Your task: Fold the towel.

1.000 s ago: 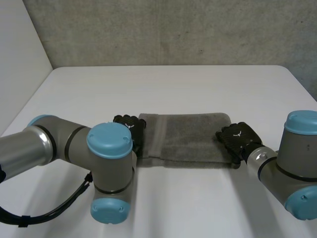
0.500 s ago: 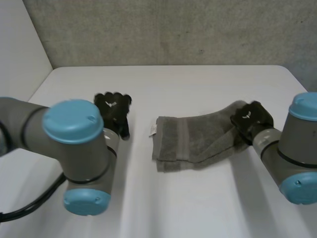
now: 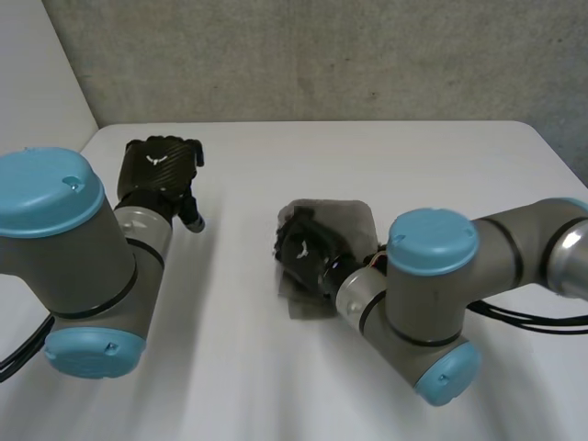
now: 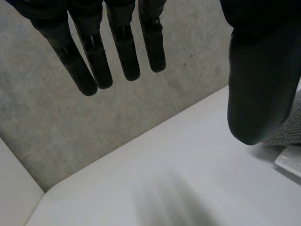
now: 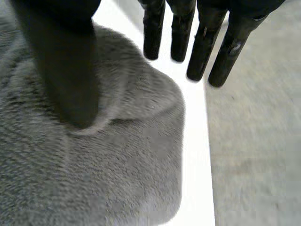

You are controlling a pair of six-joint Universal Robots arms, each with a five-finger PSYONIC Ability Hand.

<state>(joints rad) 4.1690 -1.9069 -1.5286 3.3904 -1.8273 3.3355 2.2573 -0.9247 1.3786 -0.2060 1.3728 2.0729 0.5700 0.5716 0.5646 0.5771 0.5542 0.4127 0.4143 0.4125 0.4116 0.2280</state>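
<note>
The grey towel (image 3: 346, 219) lies folded into a short bundle at the middle of the white table (image 3: 367, 152). My right hand (image 3: 306, 250) is on the towel's left part, with its arm reaching in from the right. In the right wrist view its fingers (image 5: 153, 33) are straight and spread above the towel (image 5: 122, 165), and the thumb (image 5: 66, 66) rests on the pile without pinching it. My left hand (image 3: 162, 169) is raised over the table, well left of the towel. Its fingers (image 4: 123, 52) are straight with nothing in them, and a towel edge (image 4: 285, 134) lies past the thumb.
A grey concrete wall (image 3: 322, 55) runs behind the table's far edge. A pale side wall (image 3: 37, 101) stands at the left. Bare table surface lies around the towel on all sides. A white label (image 4: 289, 161) shows at the towel's edge.
The right hand carried the towel's right end over to the left, folding it shorter, and let go. The left hand left the towel's left end and rose away to the left.
</note>
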